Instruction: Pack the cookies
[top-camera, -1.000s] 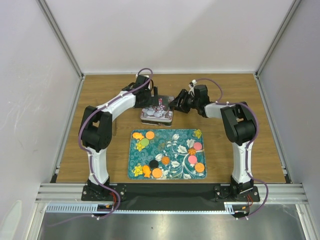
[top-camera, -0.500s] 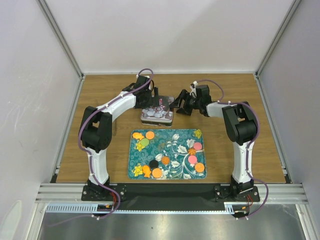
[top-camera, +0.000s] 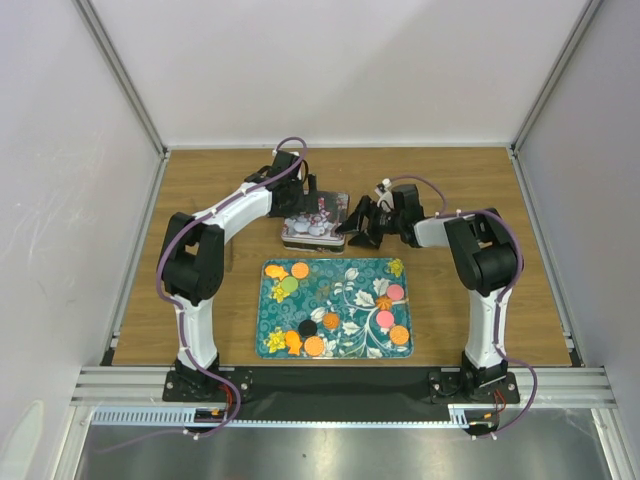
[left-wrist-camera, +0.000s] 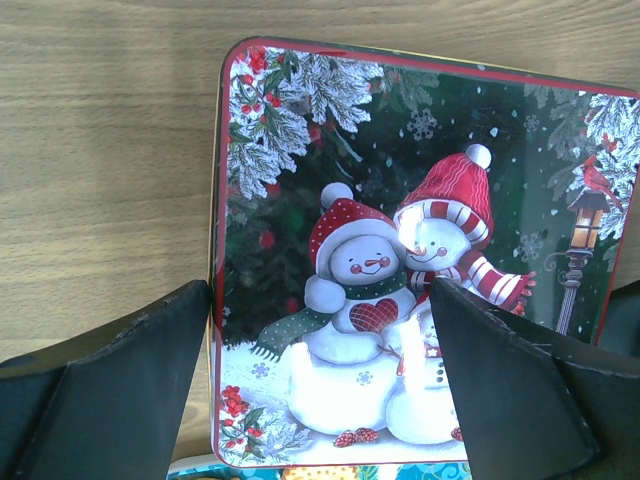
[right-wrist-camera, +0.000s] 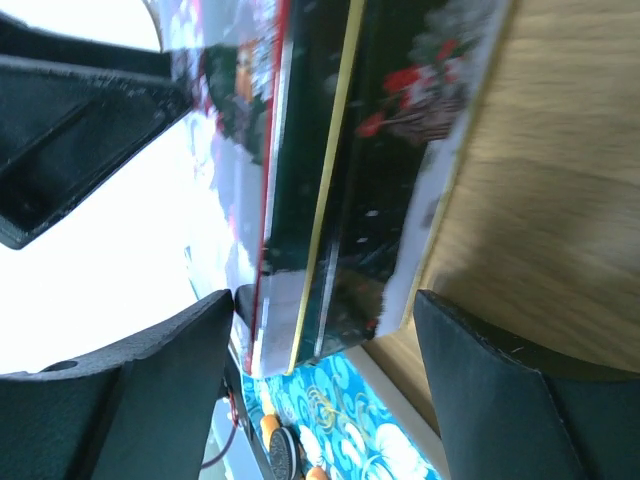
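The cookies lie scattered on a teal flowered tray: orange, green, black and pink discs. A closed snowman tin stands on the table just behind the tray. My left gripper hovers over the tin's lid, open and empty. My right gripper is open and turned sideways at the tin's right end. In the right wrist view the tin's side lies just ahead of the open gripper. A black cookie shows below it.
The tray's edge runs close under the tin's near corner. Wooden table surrounds the tray and tin. White walls and metal frame posts enclose the sides and back.
My right gripper has moved toward the near side, from behind the tin's right corner to its right end. The left arm and tin have not moved.
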